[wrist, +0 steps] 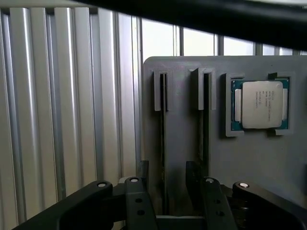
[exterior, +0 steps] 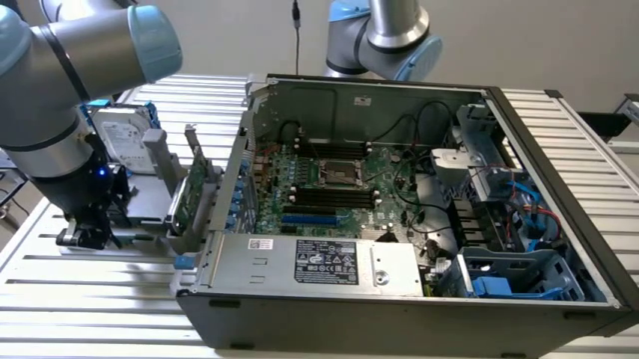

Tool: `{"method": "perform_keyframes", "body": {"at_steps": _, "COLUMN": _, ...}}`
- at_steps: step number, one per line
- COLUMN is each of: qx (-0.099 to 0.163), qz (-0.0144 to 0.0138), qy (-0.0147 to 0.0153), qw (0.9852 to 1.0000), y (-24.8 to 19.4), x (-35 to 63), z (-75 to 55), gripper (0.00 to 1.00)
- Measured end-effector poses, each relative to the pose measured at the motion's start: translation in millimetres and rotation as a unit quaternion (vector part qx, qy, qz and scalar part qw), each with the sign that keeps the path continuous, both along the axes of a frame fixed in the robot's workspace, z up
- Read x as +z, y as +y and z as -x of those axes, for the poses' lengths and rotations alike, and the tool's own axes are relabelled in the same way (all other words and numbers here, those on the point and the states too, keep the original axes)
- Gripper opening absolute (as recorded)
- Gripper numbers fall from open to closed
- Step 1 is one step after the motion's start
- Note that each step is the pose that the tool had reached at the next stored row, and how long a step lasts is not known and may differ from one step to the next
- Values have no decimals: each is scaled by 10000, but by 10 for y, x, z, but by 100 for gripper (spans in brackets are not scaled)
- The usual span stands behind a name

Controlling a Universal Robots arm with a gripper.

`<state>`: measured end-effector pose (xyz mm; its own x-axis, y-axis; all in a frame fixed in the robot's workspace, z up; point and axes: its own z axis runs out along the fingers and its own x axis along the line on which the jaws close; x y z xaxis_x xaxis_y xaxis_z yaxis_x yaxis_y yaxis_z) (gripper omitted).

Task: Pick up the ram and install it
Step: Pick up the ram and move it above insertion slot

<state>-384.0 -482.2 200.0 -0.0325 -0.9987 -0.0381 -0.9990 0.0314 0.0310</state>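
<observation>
Tool (wrist: 171, 188) fingers (wrist: 139, 201) spread apart over gray holder (wrist: 182, 143); ram (wrist: 163, 129) on edge in slot, in line with gap; processor (wrist: 261, 104) beside.

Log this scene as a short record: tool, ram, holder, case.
tool: open, low at the holder's slots, gripping nothing
ram: edge-on in a holder slot, not lifted yet
holder: grey, also carries a CPU
case: open, motherboard exposed
arm side: the exterior view's left of the case
</observation>
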Motion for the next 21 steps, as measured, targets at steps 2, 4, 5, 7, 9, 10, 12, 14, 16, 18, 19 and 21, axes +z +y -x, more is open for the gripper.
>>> {"method": "perform_keyframes", "body": {"at_steps": 2, "qx": 1, "qz": 0, "qy": 0, "qw": 10000, "y": -1, "x": -11, "z": -4, "gripper": 44}}
{"method": "perform_keyframes", "body": {"at_steps": 4, "qx": 3, "qz": 0, "qy": 0, "qw": 10000, "y": -1, "x": -18, "z": -6, "gripper": 44}}
{"method": "perform_keyframes", "body": {"at_steps": 5, "qx": 7, "qz": 0, "qy": -1, "qw": 10000, "y": -1, "x": -23, "z": -7, "gripper": 44}}
{"method": "perform_keyframes", "body": {"at_steps": 7, "qx": 21, "qz": 0, "qy": -15, "qw": 10000, "y": -2, "x": -32, "z": -8, "gripper": 44}}
{"method": "perform_keyframes", "body": {"at_steps": 9, "qx": 40, "qz": 0, "qy": -45, "qw": 10000, "y": -1, "x": -40, "z": -8, "gripper": 44}}
{"method": "perform_keyframes", "body": {"at_steps": 10, "qx": 53, "qz": -1, "qy": -64, "qw": 10000, "y": -1, "x": -44, "z": -8, "gripper": 44}}
{"method": "perform_keyframes", "body": {"at_steps": 12, "qx": 82, "qz": -1, "qy": -84, "qw": 9999, "y": -1, "x": -51, "z": -8, "gripper": 44}}
{"method": "perform_keyframes", "body": {"at_steps": 14, "qx": 101, "qz": -1, "qy": -86, "qw": 9999, "y": -1, "x": -52, "z": -6, "gripper": 44}}
{"method": "perform_keyframes", "body": {"at_steps": 16, "qx": 118, "qz": 0, "qy": -86, "qw": 9999, "y": -1, "x": -53, "z": -5, "gripper": 44}}
{"method": "perform_keyframes", "body": {"at_steps": 18, "qx": 137, "qz": -1, "qy": -86, "qw": 9999, "y": 1, "x": -53, "z": -2, "gripper": 44}}
{"method": "perform_keyframes", "body": {"at_steps": 19, "qx": 151, "qz": -1, "qy": -86, "qw": 9998, "y": 2, "x": -53, "z": 1, "gripper": 44}}
{"method": "perform_keyframes", "body": {"at_steps": 21, "qx": 175, "qz": -1, "qy": -85, "qw": 9998, "y": 6, "x": -53, "z": 7, "gripper": 44}}
